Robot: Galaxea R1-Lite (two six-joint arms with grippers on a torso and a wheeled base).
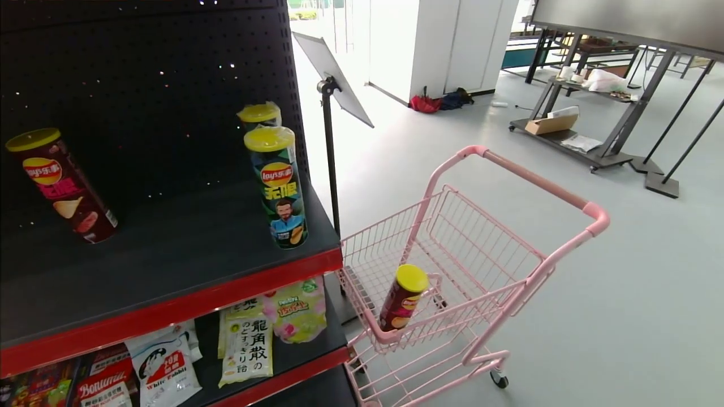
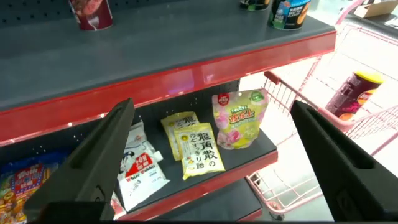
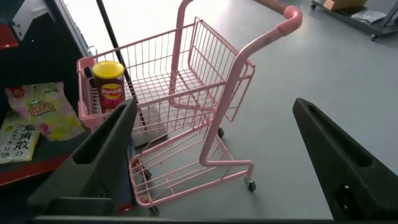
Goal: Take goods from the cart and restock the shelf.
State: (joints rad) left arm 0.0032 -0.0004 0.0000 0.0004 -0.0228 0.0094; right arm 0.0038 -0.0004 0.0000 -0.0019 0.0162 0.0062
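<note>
A pink wire cart (image 1: 531, 257) stands beside the right end of the black shelf unit (image 1: 169, 249). One dark red chips can with a yellow lid (image 1: 403, 297) stands upright in the cart's front corner. On the upper shelf stand a dark red can (image 1: 61, 186) at the left and a green can (image 1: 280, 189) near the right edge, with another can (image 1: 260, 115) behind it. My left gripper (image 2: 211, 109) is open in front of the lower shelf, holding nothing. My right gripper (image 3: 214, 104) is open facing the cart (image 3: 186, 93), the can (image 3: 111, 93) off to one side of it.
Candy and snack bags (image 1: 246, 339) lie on the lower shelf. A tilted sign on a thin pole (image 1: 331, 141) stands between the shelf end and the cart. Metal racks and tables (image 1: 588, 124) stand far back right; the grey floor around the cart is open.
</note>
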